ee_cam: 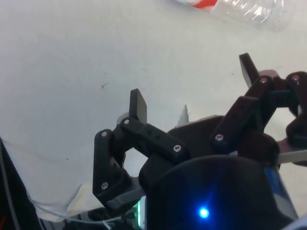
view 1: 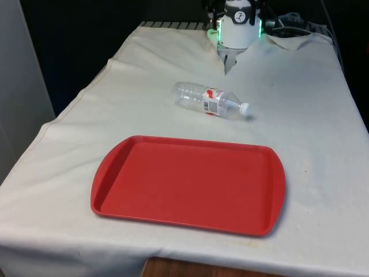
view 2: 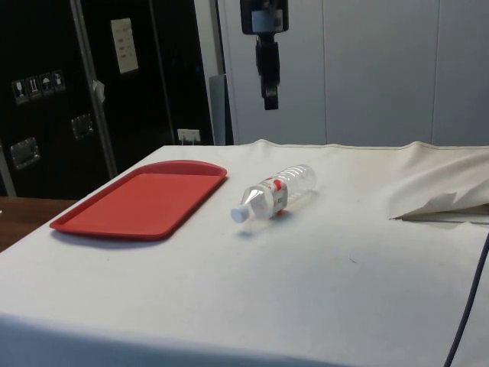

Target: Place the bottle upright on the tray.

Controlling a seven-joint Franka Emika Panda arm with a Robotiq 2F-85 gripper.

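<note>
Tray [view 1: 190,187], bottle [view 1: 211,101] lying, claw [ee_cam: 192,81] spread

The black two-finger gripper [ee_cam: 192,84] hangs with its fingers [ee_cam: 138,104] spread apart above the white cloth [ee_cam: 72,72], the clear plastic bottle [ee_cam: 240,7] with red label lying beyond its fingertips.

From my seat the bottle [ee_cam: 240,7] is cut by the wrist view's edge — I see just part of its clear body and a red scrap of label. The label's print is too small to read in the front view. The tray's [view 2: 137,202] far rim sits foreshortened — side view.
</note>
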